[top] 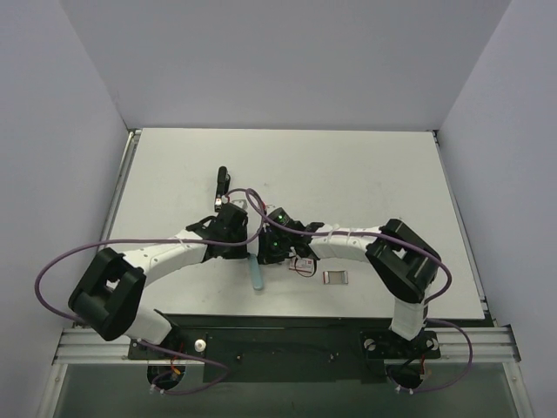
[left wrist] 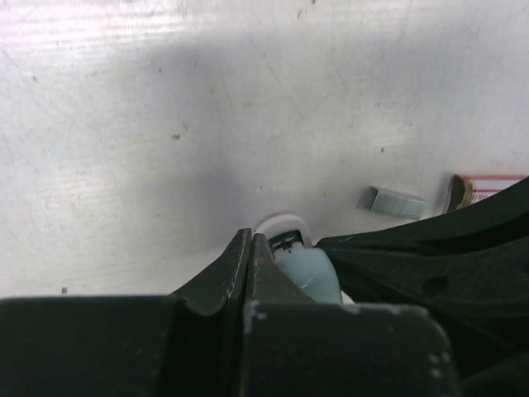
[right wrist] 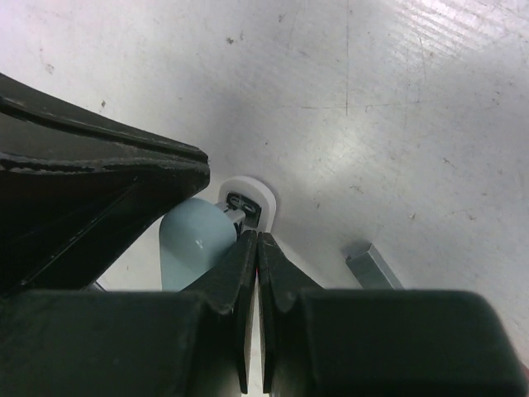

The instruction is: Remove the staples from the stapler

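The stapler [top: 257, 275] is light blue with a white base and lies on the table between my two arms. It shows in the left wrist view [left wrist: 307, 273] and in the right wrist view [right wrist: 197, 240], its front end beside both fingertips. The staples [left wrist: 397, 202] are a short silver-grey strip lying loose on the table beside the stapler, also in the right wrist view [right wrist: 372, 266]. My left gripper [left wrist: 250, 246] is shut with nothing seen between its jaws, touching the stapler's left side. My right gripper [right wrist: 258, 246] is shut at the stapler's front, jaws pressed together.
A small red-and-white box [top: 303, 266] lies just right of the stapler and shows at the left wrist view's edge [left wrist: 489, 185]. A small grey-framed box [top: 335, 278] lies farther right. A small black object [top: 222, 184] stands behind the left gripper.
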You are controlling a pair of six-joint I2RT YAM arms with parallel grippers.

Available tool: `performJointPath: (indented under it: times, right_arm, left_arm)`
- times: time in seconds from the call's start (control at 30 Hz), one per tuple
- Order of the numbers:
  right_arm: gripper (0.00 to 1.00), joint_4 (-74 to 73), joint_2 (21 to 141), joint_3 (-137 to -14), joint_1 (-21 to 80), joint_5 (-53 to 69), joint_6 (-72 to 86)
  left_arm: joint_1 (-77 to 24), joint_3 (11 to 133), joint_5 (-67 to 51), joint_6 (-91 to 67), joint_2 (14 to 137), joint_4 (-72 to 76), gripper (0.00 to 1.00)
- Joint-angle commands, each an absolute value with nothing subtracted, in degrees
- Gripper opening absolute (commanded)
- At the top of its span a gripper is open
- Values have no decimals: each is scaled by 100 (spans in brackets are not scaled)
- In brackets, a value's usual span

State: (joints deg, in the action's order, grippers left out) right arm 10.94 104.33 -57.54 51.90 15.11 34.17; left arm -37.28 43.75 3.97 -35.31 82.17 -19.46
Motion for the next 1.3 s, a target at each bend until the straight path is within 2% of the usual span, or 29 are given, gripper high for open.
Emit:
performJointPath:
  times: [0.0, 0.23, 0.63, 0.97, 1.27]
  right_arm:
    - [0, 1195, 10538, -6038, 5186, 1643, 3718]
    - [0, 1204, 10477, -5994, 5203, 1556, 3849]
    - [0, 1160, 10108, -5572, 5159, 1037, 3779]
    - [0, 1134, 10099, -5467, 5159, 1037, 3770]
    - [0, 1081, 10160, -5484, 5194, 1186, 3806]
  left_arm:
    - [-3665, 4746, 132, -3375, 8437, -1424, 0]
    - [-3691, 4606, -44, -3481, 8368, -1274, 0]
    - [-3621, 4650, 1450, -3384, 7216, -2715, 0]
    - [-3981, 4105, 317, -3832, 7312, -2760, 0]
    - [-4412, 3788, 202, -4227, 7629, -2277, 0]
